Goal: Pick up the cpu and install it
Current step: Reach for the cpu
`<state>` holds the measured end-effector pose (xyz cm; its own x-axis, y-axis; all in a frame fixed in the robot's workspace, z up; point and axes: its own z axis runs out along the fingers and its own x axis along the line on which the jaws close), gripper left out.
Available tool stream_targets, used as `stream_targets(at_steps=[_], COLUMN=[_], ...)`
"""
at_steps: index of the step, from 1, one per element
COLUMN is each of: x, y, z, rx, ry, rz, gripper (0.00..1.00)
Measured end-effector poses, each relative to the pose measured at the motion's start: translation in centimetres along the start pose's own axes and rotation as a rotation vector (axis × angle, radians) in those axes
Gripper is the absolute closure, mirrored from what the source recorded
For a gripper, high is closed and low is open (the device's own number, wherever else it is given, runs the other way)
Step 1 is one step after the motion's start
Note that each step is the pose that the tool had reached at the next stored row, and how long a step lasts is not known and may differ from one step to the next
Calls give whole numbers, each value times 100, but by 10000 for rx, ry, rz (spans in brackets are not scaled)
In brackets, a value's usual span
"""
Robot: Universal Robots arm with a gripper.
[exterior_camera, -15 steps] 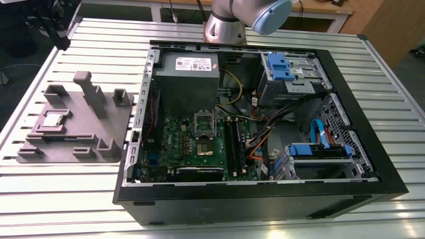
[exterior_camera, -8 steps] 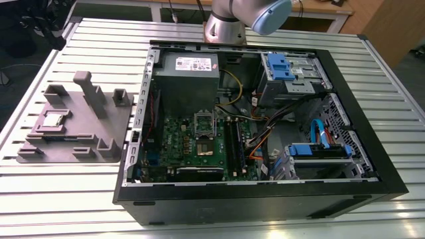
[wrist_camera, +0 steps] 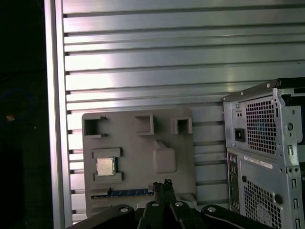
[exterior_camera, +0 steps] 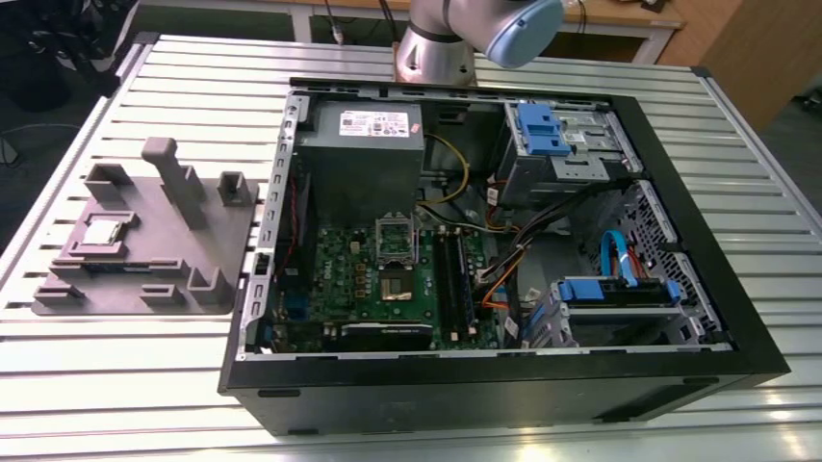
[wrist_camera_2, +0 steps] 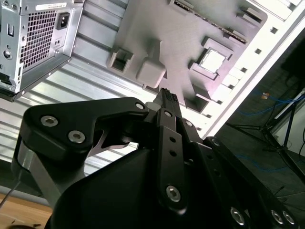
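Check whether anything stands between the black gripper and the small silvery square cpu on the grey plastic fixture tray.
Nothing visible does. The small silvery square cpu lies uncovered in its recess on the grey plastic fixture tray, and only open space separates it from the black gripper.

You'll find the cpu lying flat, metal top up, seated in a square recess of the grey fixture tray. In the exterior view it sits toward the tray's 9 o'clock side, well apart from the green motherboard and at about 9 o'clock from it. It's a small square chip, silvery-grey with a pale rim. Both wrist views show the cpu framed by the recess's raised walls.
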<state>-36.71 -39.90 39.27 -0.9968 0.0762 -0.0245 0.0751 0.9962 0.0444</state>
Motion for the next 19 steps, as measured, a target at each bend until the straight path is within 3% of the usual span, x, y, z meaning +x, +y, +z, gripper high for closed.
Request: stream_targets(at_steps=[19], x=[177], y=[-13], z=[-3], rx=[0], ry=[0], rz=[0], gripper=[90])
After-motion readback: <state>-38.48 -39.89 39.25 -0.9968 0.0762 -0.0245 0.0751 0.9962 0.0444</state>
